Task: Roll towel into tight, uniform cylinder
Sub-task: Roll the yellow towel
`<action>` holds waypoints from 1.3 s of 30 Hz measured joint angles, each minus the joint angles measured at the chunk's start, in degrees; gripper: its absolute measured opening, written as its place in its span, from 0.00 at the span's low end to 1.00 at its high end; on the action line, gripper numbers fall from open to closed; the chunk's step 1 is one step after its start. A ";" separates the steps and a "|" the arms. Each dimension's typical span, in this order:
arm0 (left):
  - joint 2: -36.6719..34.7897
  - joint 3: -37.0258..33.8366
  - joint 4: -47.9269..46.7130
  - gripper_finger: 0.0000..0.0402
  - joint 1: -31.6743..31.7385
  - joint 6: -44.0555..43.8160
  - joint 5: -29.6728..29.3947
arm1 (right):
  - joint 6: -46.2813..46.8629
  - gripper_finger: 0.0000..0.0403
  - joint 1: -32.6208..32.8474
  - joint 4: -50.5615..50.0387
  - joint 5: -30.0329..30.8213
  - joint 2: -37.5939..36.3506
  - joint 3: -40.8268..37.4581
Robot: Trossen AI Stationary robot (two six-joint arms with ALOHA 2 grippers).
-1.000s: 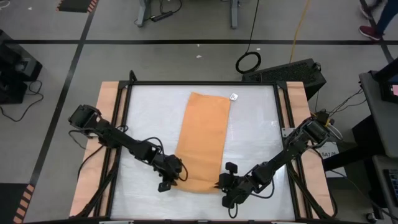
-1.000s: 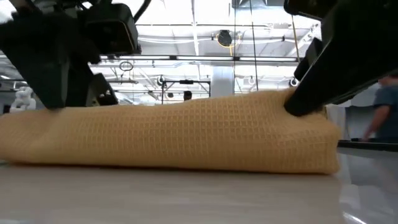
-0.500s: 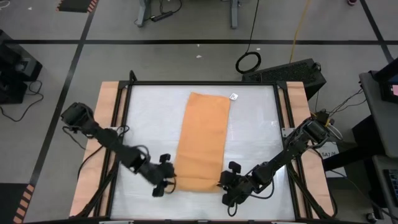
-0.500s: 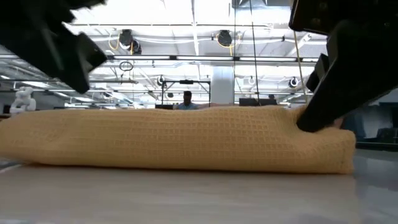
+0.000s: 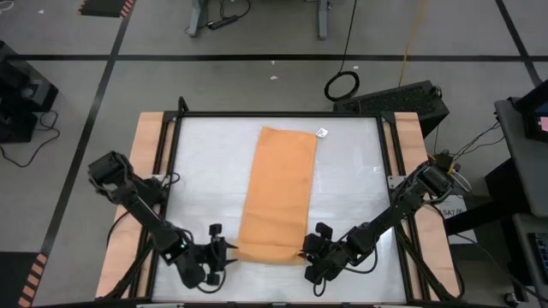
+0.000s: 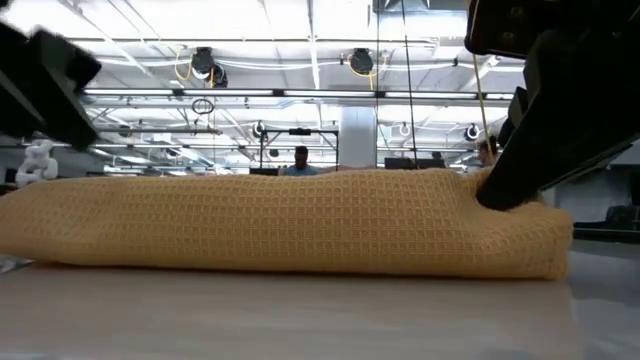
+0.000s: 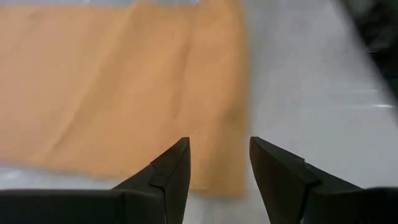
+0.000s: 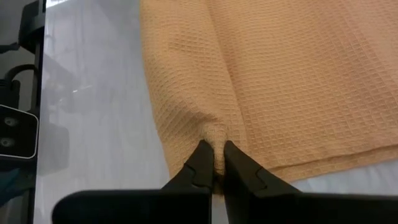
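The orange-tan towel (image 5: 278, 192) lies lengthwise in the middle of the white table, its small white tag (image 5: 322, 133) at the far right corner. In the low view its near end (image 6: 280, 225) rises as a low, thick fold or roll. My right gripper (image 5: 306, 251) is shut on the towel's near right corner. My left gripper (image 5: 223, 250) stands open over bare table, left of the near left corner and clear of the towel. In the left wrist view the towel (image 7: 124, 81) lies ahead of my open left gripper (image 7: 219, 149). My right gripper pinches a small raised pucker of cloth (image 8: 213, 134) between its two fingers, close to the towel's near edge at the right corner. The fingers slant down from the table's near right. The rest of the towel lies slack on the table.
Bare white table (image 5: 205, 171) lies on both sides of the towel, bounded by a black frame and wooden side strips (image 5: 145, 171). A black keyboard-like box (image 5: 402, 98) and a cable coil (image 5: 342, 85) lie beyond the far edge. A person (image 6: 301, 160) stands far off in the room.
My left gripper has drawn away from the towel's near left corner toward the table's near left and turned its wrist; it now stands clear of the cloth. The towel's near end has settled lower and flatter on the left. My right gripper has kept its place.
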 joint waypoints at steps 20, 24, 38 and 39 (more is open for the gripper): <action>0.75 0.00 -1.31 0.06 9.18 3.93 22.66 | -3.10 0.01 0.17 0.02 0.02 0.00 0.00; 0.59 0.25 0.31 0.03 9.63 4.34 25.04 | -3.30 0.01 0.84 0.09 0.01 0.00 0.00; -6.85 3.41 -2.27 0.01 12.74 0.48 31.31 | -6.57 0.01 3.13 4.59 -3.05 -0.45 0.00; -6.83 3.39 -3.99 0.01 13.46 -0.28 31.28 | -6.37 0.01 3.13 4.44 -2.96 -0.47 0.00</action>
